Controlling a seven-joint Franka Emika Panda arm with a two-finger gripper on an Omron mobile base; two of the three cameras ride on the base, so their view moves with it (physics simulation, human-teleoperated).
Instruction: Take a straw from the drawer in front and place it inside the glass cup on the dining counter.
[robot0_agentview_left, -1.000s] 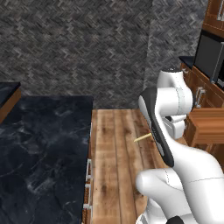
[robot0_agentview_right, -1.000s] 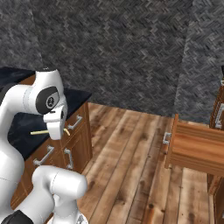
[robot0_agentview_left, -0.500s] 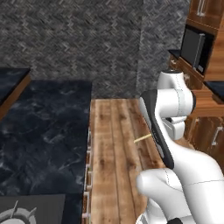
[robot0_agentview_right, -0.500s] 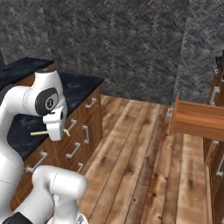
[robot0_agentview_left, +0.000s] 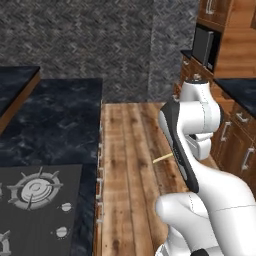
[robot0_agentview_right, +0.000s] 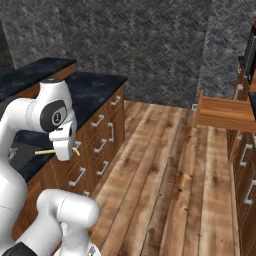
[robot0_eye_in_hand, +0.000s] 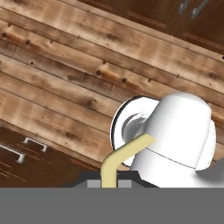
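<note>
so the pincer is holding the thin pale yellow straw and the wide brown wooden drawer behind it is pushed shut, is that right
Not quite. The wide brown wooden drawer is pulled out, not shut; the right base view shows it jutting from the cabinets over the plank floor. The rest holds: the pincer is closed on the thin pale yellow straw, which sticks out sideways from it.

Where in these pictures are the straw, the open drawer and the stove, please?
Straw (robot0_eye_in_hand: 114, 162): hand view, on its bend just above the gripper.
Drawer (robot0_agentview_right: 222, 114): right base view, on its wooden side wall.
Stove (robot0_agentview_left: 36, 189): left base view, on the round burner.
</note>
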